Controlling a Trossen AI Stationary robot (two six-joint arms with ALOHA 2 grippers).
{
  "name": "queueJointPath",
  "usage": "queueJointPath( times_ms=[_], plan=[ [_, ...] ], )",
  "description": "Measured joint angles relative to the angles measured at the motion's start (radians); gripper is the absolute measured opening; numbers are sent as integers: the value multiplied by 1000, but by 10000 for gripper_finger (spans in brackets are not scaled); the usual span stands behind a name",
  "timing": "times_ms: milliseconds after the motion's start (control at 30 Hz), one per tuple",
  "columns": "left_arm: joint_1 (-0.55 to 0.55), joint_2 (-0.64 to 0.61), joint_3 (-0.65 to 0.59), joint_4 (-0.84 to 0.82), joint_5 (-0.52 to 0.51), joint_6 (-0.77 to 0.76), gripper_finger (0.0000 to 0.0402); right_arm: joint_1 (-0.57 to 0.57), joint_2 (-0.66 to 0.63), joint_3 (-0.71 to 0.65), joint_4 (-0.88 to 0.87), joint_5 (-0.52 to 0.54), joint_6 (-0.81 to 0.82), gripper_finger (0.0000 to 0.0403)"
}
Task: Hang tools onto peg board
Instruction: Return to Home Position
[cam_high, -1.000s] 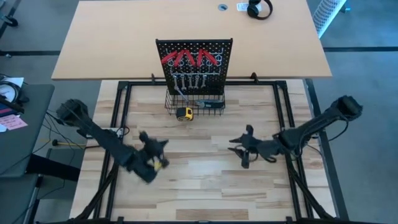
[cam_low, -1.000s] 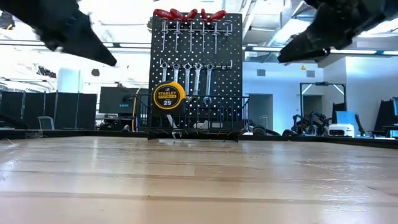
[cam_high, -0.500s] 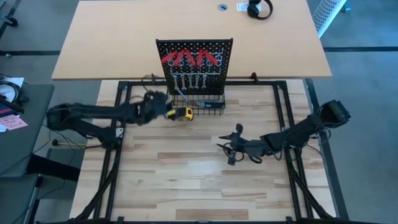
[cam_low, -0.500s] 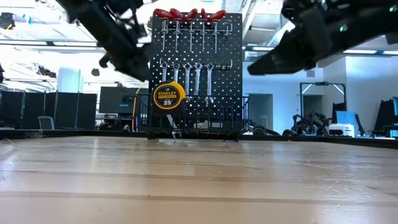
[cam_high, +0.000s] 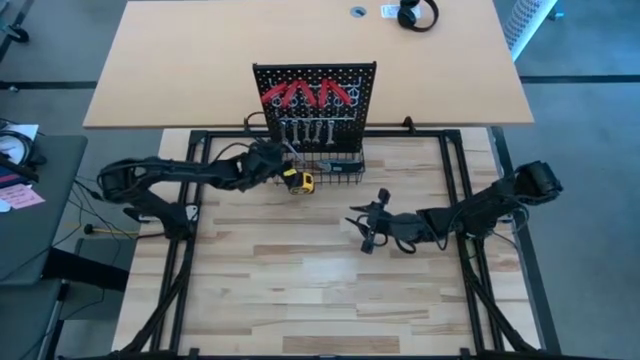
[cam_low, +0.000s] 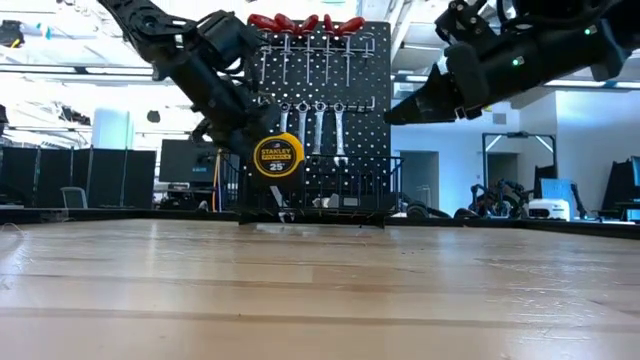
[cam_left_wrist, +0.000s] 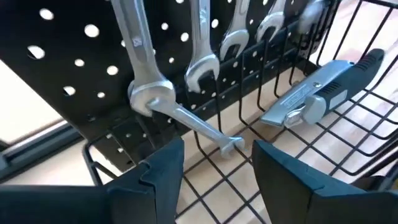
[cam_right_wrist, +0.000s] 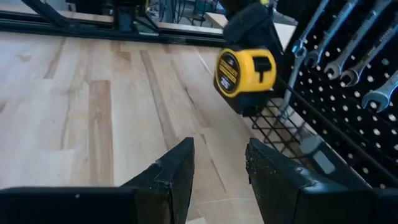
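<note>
The black peg board (cam_high: 314, 100) stands upright at the table's far middle. Red-handled pliers (cam_low: 305, 22) hang along its top row, and silver wrenches (cam_low: 312, 115) hang below them. One slim wrench (cam_left_wrist: 202, 127) slants down into the left end of the wire basket (cam_high: 320, 172). My left gripper (cam_left_wrist: 217, 149) is open at that end of the basket (cam_high: 275, 163); its fingers stand on either side of the slanting wrench's lower end without touching it. My right gripper (cam_high: 365, 232) hovers open and empty over the table's middle right.
A yellow tape measure (cam_low: 277, 155) hangs on the basket's front, right beside my left gripper. A grey utility knife (cam_left_wrist: 323, 90) lies inside the basket. Bare wood (cam_high: 300, 290) spreads across the near half of the table. Headphones (cam_high: 416, 14) lie on the desk behind.
My left gripper has swung from the table's near left toward the far edge and now sits at the basket's left end under the hanging wrenches. My right gripper has drifted a little toward the left and toward the peg board. The hung tools and the tape measure have stayed put.
</note>
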Motion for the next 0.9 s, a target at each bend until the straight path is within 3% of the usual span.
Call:
queueJointPath(
  times_ms=[200,300,433,700,900],
  plan=[
    [2,18,23,58,-13,28,182,0,0,0,3,-3,-9,154],
    [15,16,40,64,-90,20,182,10,0,0,0,-4,-9,154],
    [-6,-13,58,53,-62,3,182,36,0,0,1,-5,-9,154],
    [-100,-174,52,-124,-65,4,182,75,0,0,-4,-4,-9,154],
    [-183,-294,-44,-211,-186,-26,182,58,0,0,-7,-2,2,154]
  ],
)
